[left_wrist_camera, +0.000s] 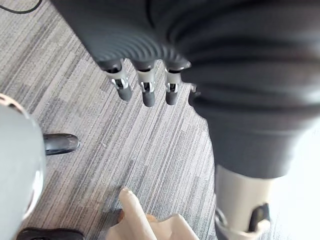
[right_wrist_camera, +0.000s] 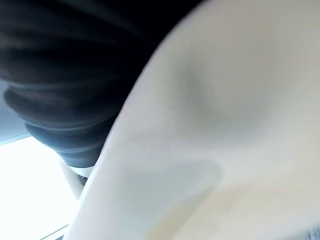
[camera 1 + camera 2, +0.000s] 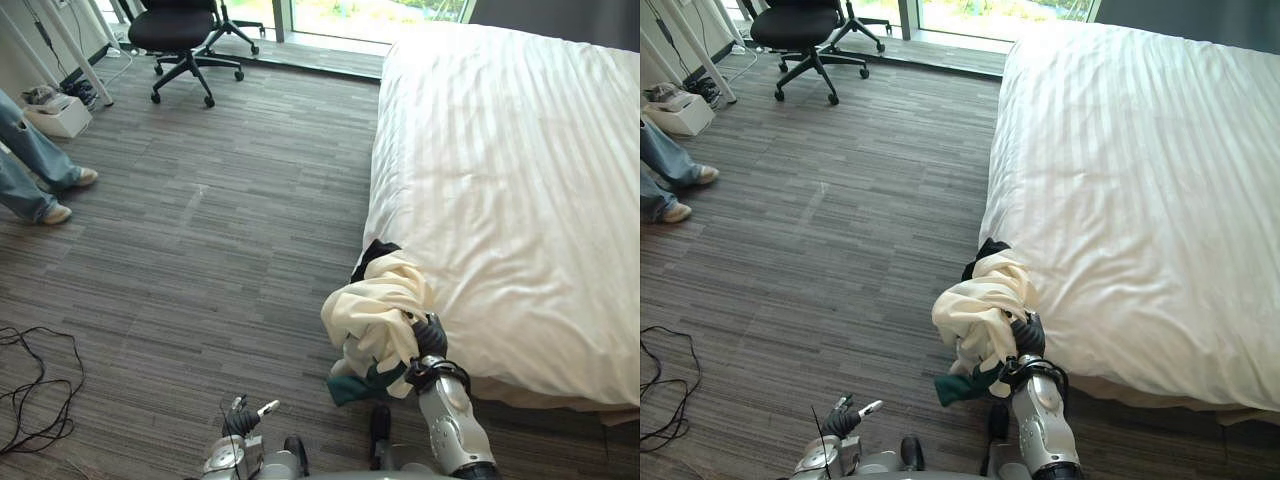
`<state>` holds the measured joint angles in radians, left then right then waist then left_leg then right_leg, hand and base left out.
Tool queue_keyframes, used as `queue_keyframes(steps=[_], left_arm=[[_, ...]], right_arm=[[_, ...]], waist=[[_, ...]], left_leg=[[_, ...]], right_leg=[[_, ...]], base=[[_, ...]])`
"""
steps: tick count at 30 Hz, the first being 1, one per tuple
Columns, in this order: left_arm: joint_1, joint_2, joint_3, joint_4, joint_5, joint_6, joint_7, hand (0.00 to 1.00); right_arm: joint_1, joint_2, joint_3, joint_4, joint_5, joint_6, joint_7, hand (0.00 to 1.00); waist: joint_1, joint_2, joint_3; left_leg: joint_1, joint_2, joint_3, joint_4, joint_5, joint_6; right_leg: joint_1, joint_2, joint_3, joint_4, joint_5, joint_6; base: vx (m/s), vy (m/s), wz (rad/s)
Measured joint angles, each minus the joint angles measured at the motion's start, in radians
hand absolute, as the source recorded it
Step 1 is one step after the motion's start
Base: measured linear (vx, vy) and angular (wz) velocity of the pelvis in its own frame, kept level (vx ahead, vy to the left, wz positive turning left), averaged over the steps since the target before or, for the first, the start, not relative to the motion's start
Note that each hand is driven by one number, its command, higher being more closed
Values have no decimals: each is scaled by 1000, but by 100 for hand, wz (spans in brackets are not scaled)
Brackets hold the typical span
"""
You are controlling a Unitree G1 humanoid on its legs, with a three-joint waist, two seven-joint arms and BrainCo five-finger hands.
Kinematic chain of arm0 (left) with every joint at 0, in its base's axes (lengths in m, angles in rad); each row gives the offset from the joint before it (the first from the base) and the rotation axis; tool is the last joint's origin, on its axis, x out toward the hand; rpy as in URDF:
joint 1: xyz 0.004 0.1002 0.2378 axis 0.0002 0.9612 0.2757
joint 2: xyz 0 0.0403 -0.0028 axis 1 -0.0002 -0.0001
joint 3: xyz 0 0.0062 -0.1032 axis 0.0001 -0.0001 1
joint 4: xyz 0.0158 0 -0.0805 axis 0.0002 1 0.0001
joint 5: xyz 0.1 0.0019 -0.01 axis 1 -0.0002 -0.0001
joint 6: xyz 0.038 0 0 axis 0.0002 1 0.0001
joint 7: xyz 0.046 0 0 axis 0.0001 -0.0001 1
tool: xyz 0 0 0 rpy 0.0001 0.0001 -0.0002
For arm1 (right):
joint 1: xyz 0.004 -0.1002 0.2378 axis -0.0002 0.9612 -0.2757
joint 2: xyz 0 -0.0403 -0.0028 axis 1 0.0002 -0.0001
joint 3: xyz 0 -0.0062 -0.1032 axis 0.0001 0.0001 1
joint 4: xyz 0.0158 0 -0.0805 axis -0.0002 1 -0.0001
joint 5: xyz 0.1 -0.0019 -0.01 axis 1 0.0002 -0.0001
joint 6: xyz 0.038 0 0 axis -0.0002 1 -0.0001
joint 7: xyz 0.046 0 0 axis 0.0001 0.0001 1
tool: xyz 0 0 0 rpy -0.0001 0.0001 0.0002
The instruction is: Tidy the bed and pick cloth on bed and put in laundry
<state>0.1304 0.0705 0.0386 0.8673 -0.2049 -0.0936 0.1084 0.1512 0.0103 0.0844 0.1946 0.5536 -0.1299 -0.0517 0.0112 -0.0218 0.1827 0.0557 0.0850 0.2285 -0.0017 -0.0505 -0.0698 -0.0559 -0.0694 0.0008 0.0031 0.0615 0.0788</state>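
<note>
Looking over the wide bed under its white striped cover (image 3: 520,180), I'd say the tidying is about done: the cover lies smooth and nothing lies on it. The bundled cream cloth with dark green and black folds (image 3: 375,310) hangs just off the bed's near corner, above the grey plank floor (image 3: 200,250). It is gripped in the right hand (image 3: 430,338). The left hand (image 3: 240,418) hangs low, its fingers (image 1: 148,95) straight, loosely apart and holding nothing. Carrying the bundle to the laundry is what remains, I reckon.
</note>
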Motion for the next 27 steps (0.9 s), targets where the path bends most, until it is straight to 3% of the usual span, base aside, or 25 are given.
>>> queue_keyframes(steps=[2, 8, 9, 10, 11, 12, 13, 14, 15, 16, 17, 19, 20, 21, 22, 23, 24, 25, 26, 27], left_arm=[[2, -7, 3, -21, -17, 0, 1, 0], [52, -55, 12, -194, -230, -28, 18, 0], [57, -69, 11, -245, -264, -38, 29, 0], [70, -83, 12, -303, -290, -46, 29, 0], [70, -89, 13, -322, -298, -50, 29, 0], [66, -103, 12, -345, -305, -52, 27, 0], [76, -114, 10, -374, -305, -58, 26, 0], [87, -116, 8, -391, -305, -60, 25, 0], [93, -116, 3, -410, -303, -66, 25, 0], [95, -114, -4, -426, -303, -68, 24, 0], [100, -97, -24, -487, -302, -72, 17, 0], [101, -76, -28, -512, -301, -69, 1, 0], [105, -81, -33, -517, -297, -62, -11, 0], [113, -83, -34, -520, -293, -57, -19, 0], [129, -77, -34, -529, -291, -49, -22, 0], [144, -64, -35, -534, -278, -40, -20, 0], [151, -61, -35, -536, -269, -39, -20, 0], [158, -50, -37, -543, -253, -34, -20, 0], [163, -45, -38, -547, -246, -34, -20, 0], [169, -37, -41, -547, -229, -34, -17, 0]], right_arm=[[8, -13, 15, -6, 35, -5, 13, 100], [8, -31, 114, 20, 62, -19, 44, 100], [8, -37, 112, 34, 58, -19, 44, 100], [10, -43, 85, 46, 38, -18, 43, 100], [10, -45, 68, 51, 18, -19, 35, 100], [9, -62, 27, 70, -19, -19, 24, 100], [11, -85, -7, 75, -49, -18, 4, 100], [14, -95, -17, 75, -60, -18, -2, 100], [18, -106, -45, 75, -94, -18, -12, 100], [21, -106, -62, 75, -101, -18, -14, 100], [32, -97, -96, 69, -136, -18, -18, 100], [31, -86, -108, 57, -161, -14, -31, 100], [31, -85, -133, 58, -173, -12, -38, 100], [34, -83, -145, 60, -175, -6, -40, 100], [44, -72, -160, 65, -183, 5, -41, 100], [57, -58, -166, 69, -203, 19, -44, 100], [55, -54, -164, 69, -208, 25, -44, 100], [55, -42, -161, 69, -212, 30, -44, 100], [56, -31, -157, 69, -212, 30, -44, 100], [64, -14, -149, 68, -212, 29, -45, 100]], waist=[[2, 1, -6], [37, 24, -11], [39, 35, -12], [43, 38, -12], [40, 40, -10], [32, 55, -13], [31, 90, -14], [32, 103, -15], [32, 111, -16], [29, 117, -20], [29, 114, -28], [30, 87, -37], [23, 101, -45], [25, 100, -44], [23, 90, -44], [11, 71, -44], [5, 69, -42], [0, 69, -42], [0, 69, -42], [-3, 68, -42]], left_leg=[[-17, 2, -46, -12, 22, -2], [-83, -17, -225, -51, 92, 6], [-118, -22, -237, -55, 80, 45], [-132, -16, -147, -72, 51, 119], [-144, -10, -67, -60, 49, 157], [-185, 39, 149, 17, 37, 195], [-202, 108, 363, 111, 42, 200], [-197, 131, 424, 141, 69, 203], [-204, 114, 518, 161, 94, 172], [-206, 99, 564, 155, 95, 188], [-215, 70, 639, 153, 6, 276], [-217, 58, 731, 184, -57, 252], [-228, 4, 662, 151, -55, 254], [-225, -19, 618, 138, -53, 259], [-219, -56, 536, 135, -58, 271], [-202, -96, 440, 142, -72, 288], [-190, -105, 409, 143, -76, 291], [-165, -116, 349, 141, -78, 290], [-149, -118, 317, 139, -76, 284], [-112, -124, 246, 128, -72, 276]], right_leg=[[2, 0, -42, 0, -3, -5], [31, -9, -214, -23, -20, -15], [33, -21, -290, -13, -38, -10], [42, -49, -374, -9, -36, -6], [56, -70, -429, -12, -33, -12], [85, -108, -542, -1, -45, -8], [121, -120, -634, 31, -71, 8], [144, -122, -672, 53, -90, 21], [188, -151, -762, 90, -109, 37], [210, -161, -800, 102, -113, 37], [254, -172, -876, 129, -140, 60], [287, -194, -968, 148, -146, 75], [298, -241, -1012, 263, -147, 73], [297, -276, -1012, 346, -148, 70], [296, -341, -990, 500, -146, 17], [274, -392, -917, 685, -210, -90], [249, -394, -862, 750, -237, -128], [181, -365, -725, 827, -280, -136], [137, -328, -625, 846, -301, -109], [60, -253, -451, 849, -336, -55]], base=[[-69, -97, 73], [-40, -39, 94], [-9, -10, 193], [19, 10, 213], [100, 124, 257], [133, 231, 276], [131, 253, 269], [130, 215, 254], [110, 176, 209], [151, 329, 295], [128, 287, 240], [263, 307, 274], [273, 265, 261], [353, 290, 240], [342, 141, 223], [416, 141, 219], [287, 22, 205], [259, -8, 127], [310, -7, 165], [365, 0, 170]])
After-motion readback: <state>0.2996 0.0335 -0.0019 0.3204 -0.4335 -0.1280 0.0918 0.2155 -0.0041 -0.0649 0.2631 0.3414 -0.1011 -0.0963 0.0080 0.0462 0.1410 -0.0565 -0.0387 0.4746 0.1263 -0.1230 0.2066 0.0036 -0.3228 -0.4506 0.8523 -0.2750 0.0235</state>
